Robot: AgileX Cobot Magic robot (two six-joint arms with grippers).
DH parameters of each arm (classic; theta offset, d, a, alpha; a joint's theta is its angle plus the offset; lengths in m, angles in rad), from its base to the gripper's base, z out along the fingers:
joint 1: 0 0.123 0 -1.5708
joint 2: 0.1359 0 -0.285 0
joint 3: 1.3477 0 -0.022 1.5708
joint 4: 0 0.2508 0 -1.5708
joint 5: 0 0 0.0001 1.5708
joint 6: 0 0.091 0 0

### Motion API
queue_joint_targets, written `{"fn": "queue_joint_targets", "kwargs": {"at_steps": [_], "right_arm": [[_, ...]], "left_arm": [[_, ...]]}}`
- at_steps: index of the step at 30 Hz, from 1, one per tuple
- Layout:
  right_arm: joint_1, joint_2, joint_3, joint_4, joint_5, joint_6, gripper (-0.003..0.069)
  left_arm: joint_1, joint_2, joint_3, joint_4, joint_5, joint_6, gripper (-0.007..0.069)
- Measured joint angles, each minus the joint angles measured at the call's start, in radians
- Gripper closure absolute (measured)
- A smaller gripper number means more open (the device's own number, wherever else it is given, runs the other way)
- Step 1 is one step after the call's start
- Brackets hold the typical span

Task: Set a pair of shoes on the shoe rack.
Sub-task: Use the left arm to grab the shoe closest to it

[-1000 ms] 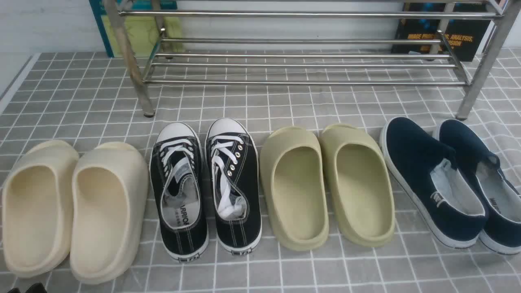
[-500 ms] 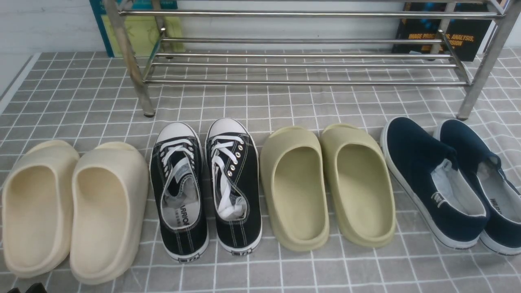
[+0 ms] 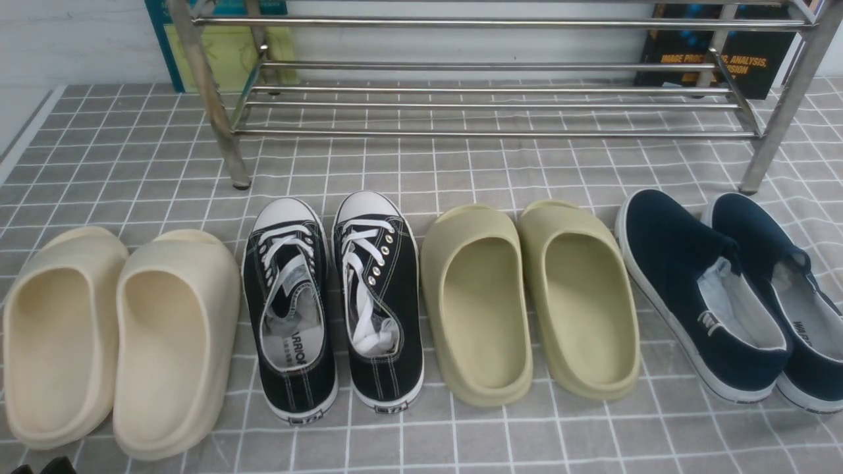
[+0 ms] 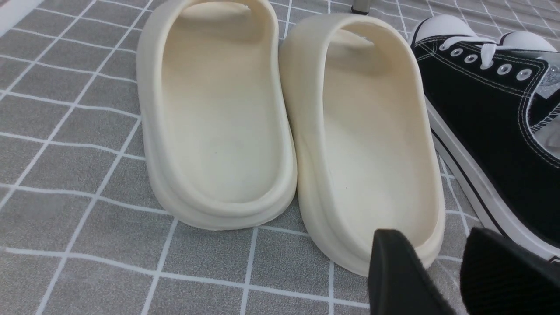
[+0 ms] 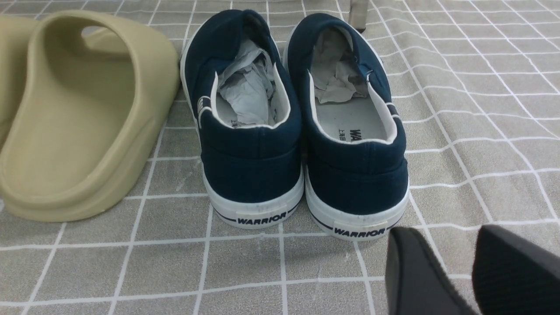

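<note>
The pair of shoes, a left black sneaker (image 3: 290,309) and a right black sneaker (image 3: 379,296) with white laces and toe caps, stands side by side on the checked cloth, toes toward the shoe rack (image 3: 494,133) at the back. My left gripper (image 4: 437,249) is open and empty, low behind the heel of a cream slide (image 4: 372,140), with the left black sneaker (image 4: 490,109) beside it. Only its tips show at the bottom-left edge of the front view (image 3: 41,467). My right gripper (image 5: 450,245) is open and empty behind the navy slip-ons (image 5: 354,131).
In one row with the sneakers stand cream slides (image 3: 118,336) at the left, olive slides (image 3: 527,303) right of the sneakers, and navy slip-ons (image 3: 724,296) at the far right. Books (image 3: 718,56) lean behind the rack. The rack's legs (image 3: 224,131) stand on the cloth.
</note>
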Motion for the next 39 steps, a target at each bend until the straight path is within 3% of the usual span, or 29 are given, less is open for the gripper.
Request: {"fn": "queue_joint_targets", "kwargs": {"at_steps": [28, 34, 39], "right_arm": [[0.0, 0.0, 0.0, 0.0, 0.0, 0.0, 0.0415], [0.0, 0.0, 0.0, 0.0, 0.0, 0.0, 0.0415], [0.0, 0.0, 0.0, 0.0, 0.0, 0.0, 0.0415]], "left_arm": [[0.0, 0.0, 0.0, -0.045, -0.012, 0.0, 0.0386], [0.0, 0.0, 0.0, -0.119, -0.026, 0.0, 0.0386], [0.0, 0.0, 0.0, -0.287, -0.045, -0.001, 0.0386]]}}
